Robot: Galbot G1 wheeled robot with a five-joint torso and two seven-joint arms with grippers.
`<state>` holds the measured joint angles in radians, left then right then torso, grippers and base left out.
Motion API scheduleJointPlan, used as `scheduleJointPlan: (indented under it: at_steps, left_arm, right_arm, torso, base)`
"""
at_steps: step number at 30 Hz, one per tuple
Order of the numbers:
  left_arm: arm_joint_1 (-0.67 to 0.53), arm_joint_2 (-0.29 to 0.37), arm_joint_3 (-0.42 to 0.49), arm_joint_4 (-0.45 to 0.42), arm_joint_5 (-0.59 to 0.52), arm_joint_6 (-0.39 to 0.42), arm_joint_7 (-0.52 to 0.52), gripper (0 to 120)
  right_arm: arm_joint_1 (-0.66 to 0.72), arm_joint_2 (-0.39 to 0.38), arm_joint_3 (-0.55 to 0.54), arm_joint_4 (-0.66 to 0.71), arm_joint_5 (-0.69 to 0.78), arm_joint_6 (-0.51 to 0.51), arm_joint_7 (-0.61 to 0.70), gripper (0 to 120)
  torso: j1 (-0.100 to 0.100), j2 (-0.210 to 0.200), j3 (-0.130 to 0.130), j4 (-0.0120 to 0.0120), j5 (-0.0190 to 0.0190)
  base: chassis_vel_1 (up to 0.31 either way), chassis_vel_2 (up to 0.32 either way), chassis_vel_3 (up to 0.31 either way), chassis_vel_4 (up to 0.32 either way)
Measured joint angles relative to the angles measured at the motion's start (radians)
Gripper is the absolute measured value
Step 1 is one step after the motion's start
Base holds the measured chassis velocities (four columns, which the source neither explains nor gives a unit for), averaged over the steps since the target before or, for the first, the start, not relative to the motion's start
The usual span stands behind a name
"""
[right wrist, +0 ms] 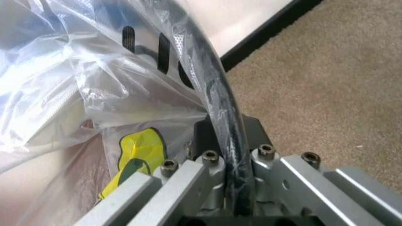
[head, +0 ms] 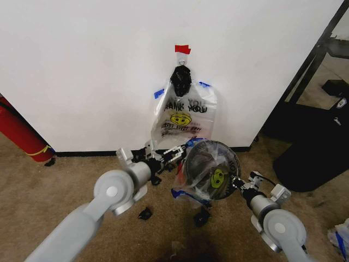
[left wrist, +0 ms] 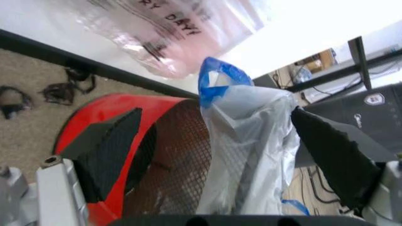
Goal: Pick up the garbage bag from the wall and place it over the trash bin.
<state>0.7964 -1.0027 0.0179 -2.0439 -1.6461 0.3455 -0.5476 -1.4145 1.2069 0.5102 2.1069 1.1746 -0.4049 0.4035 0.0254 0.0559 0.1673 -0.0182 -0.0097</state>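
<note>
Two end effectors at trash bin (head: 210,169), right (right wrist: 229,155) pinching rim through garbage bag (head: 215,180), left (left wrist: 213,155) spread, hanging bags (head: 182,117) behind.

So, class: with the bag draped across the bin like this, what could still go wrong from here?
1. The garbage bag lies loosely over the trash bin; on the left gripper's side it bunches instead of wrapping the rim, so it could slide off.
2. The right gripper clamps rim and film together; pulling away might tear or drag the thin plastic.
</note>
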Motion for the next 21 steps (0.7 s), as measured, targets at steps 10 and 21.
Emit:
scheduleJointPlan:
  at_steps: [10,21]
  left_arm:
    - [-0.036,-0.026,0.035,0.065,0.018,-0.019,0.028,75]
    - [-0.034,-0.039,0.045,0.098,0.062,-0.048,0.053,29]
  right_arm:
    - [-0.007,-0.009,0.003,0.015,-0.029,-0.004,-0.005,0]
    - [0.001,-0.009,-0.005,0.011,-0.041,-0.002,-0.006,0]
  torso:
    - [0.000,0.000,0.000,0.0000,0.0000]
    - [0.000,0.000,0.000,0.0001,0.0000]
  base:
    - [0.000,0.000,0.000,0.000]
    - [0.000,0.000,0.000,0.000]
